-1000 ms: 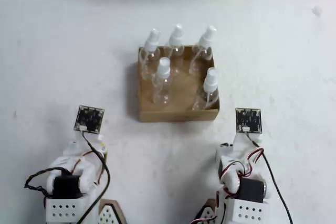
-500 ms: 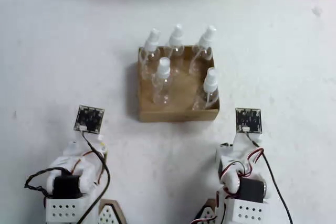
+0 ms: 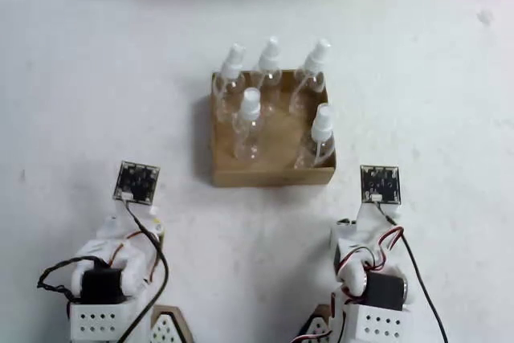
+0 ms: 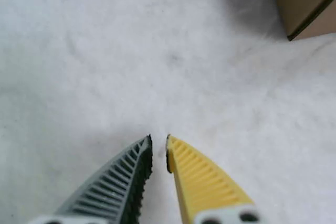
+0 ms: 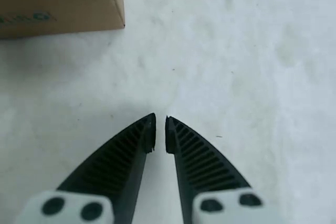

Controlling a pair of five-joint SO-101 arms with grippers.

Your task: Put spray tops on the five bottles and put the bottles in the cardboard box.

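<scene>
Fuzzy white counter (image 3: 80, 78): clear bottles (image 3: 249, 122) in square cardboard box (image 3: 273, 176), two o'clock of ribbed left fingers (image 4: 126, 182); right fingers (image 5: 126, 166) likewise closed, empty.

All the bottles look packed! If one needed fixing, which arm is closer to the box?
Probably the right. The right gripper rests nearer the cardboard box than the left gripper, and a bottle stands in the corner on its side. Both are shut and empty.

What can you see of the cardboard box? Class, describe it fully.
The cardboard box is brown, shallow, open-topped and roughly square. It sits flat on the white table, near its middle. Five clear spray bottles with white tops stand upright inside: three along the far wall, two nearer.
</scene>
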